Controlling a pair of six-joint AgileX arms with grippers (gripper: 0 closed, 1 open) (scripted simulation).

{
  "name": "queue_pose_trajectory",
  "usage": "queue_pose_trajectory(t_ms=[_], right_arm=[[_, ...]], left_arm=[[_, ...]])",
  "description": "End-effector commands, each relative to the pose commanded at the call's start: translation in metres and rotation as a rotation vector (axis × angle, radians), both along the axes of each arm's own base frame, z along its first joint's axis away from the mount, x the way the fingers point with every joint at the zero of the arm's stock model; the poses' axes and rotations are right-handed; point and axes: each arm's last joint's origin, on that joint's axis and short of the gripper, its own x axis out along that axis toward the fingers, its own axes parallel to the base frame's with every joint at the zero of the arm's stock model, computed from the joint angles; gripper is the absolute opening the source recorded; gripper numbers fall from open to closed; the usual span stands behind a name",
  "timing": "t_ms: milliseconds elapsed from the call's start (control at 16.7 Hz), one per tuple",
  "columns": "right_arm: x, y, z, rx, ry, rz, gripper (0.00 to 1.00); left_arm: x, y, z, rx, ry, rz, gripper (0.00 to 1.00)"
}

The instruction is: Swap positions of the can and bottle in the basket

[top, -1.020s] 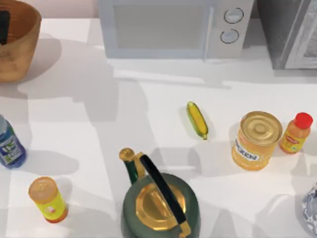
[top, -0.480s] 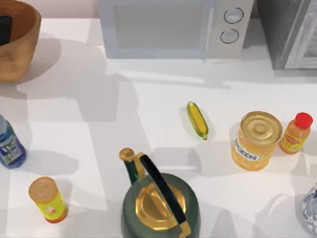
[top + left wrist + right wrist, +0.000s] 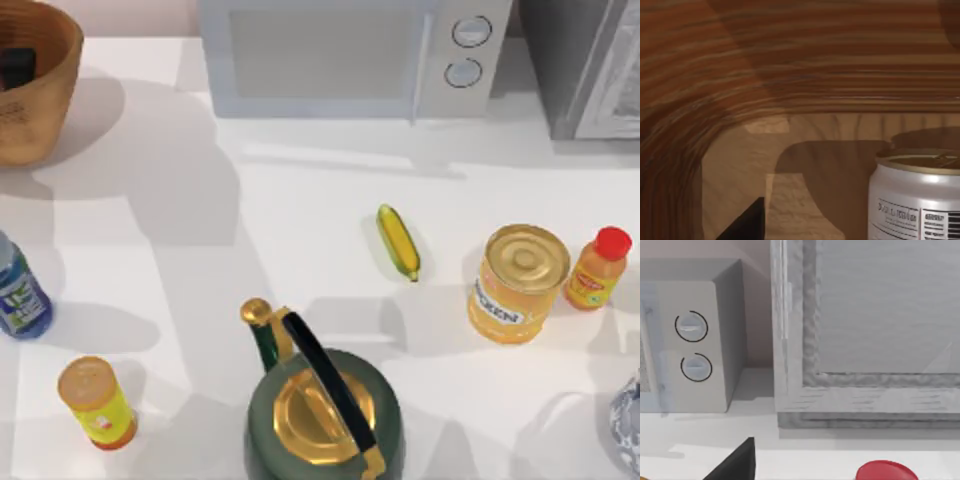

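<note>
Now, basket (image 3: 40,110) sits at far-left corner of bench (image 3: 300,220), dark part of left arm down inside it. Left wrist view: can (image 3: 917,197) upright on basket floor, near ribbed wall. Bottle (image 3: 18,292) stands outside, on bench at left edge, nearer than basket. Right wrist view faces mostly grey cabinet. Jaws of both arms: cannot tell.

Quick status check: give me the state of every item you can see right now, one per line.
Can: upright inside the basket.
Bottle: upright on the table's left edge, outside the basket.
Kettle: lid on.
Microwave: door shut.
Banana: lying flat.
Yellow can: upright.
Orange bottle: capped.
</note>
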Motion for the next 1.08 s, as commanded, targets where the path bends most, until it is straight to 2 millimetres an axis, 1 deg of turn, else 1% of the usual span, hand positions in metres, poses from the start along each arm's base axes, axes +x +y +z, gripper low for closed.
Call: queue_pose_trajectory(t_ms=[60,840,900,1080], right_arm=[[0.0,0.0,0.0,0.0,0.0,0.0,1.0],[0.0,0.0,0.0,0.0,0.0,0.0,1.0],[0.0,0.0,0.0,0.0,0.0,0.0,1.0],[0.0,0.0,0.0,0.0,0.0,0.0,1.0]], left_arm=[[0.0,0.0,0.0,0.0,0.0,0.0,1.0],[0.0,0.0,0.0,0.0,0.0,0.0,0.02],[0.0,0.0,0.0,0.0,0.0,0.0,0.0],[0.0,0.0,0.0,0.0,0.0,0.0,0.0]])
